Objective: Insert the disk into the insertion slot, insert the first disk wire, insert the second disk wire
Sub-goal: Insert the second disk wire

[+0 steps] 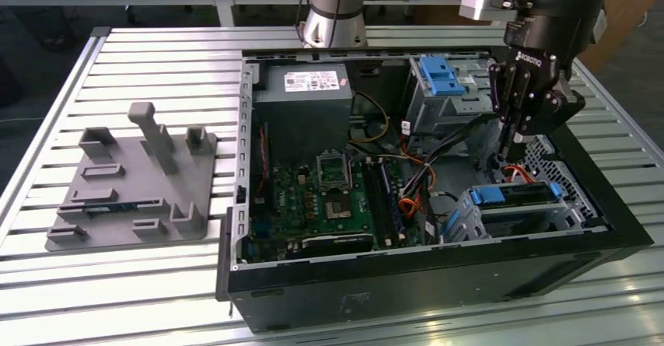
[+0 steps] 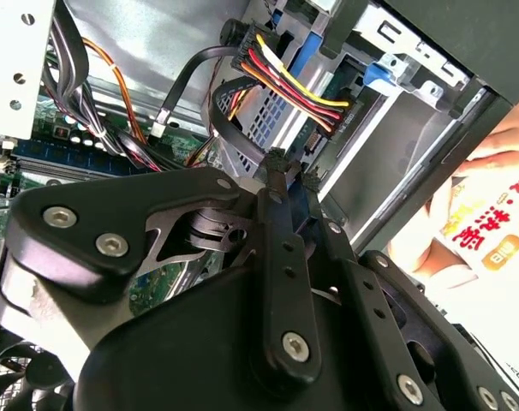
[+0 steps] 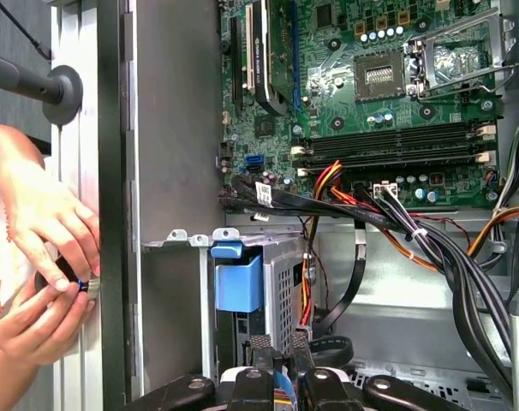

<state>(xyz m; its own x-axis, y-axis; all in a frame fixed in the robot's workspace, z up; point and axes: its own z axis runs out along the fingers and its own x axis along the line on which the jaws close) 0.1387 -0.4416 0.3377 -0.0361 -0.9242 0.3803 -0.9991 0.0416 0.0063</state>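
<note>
The disk, silver in a blue carrier, lies inside the insertion slot, a low grey perforated cage at the case's corner on the exterior view's right. A connector with red, yellow and black wires sits against the disk's end. My black gripper reaches down into the case just over that end. Its fingertips stand close together, and a flat black wire runs right into them. In the first wrist view the gripper hangs beside the blue carrier.
A taller cage with a blue latch, the power supply and the motherboard fill the case. Loose cable bundles cross beside the slot. A person's hands work just outside the case wall. A grey fixture stands at the exterior view's left.
</note>
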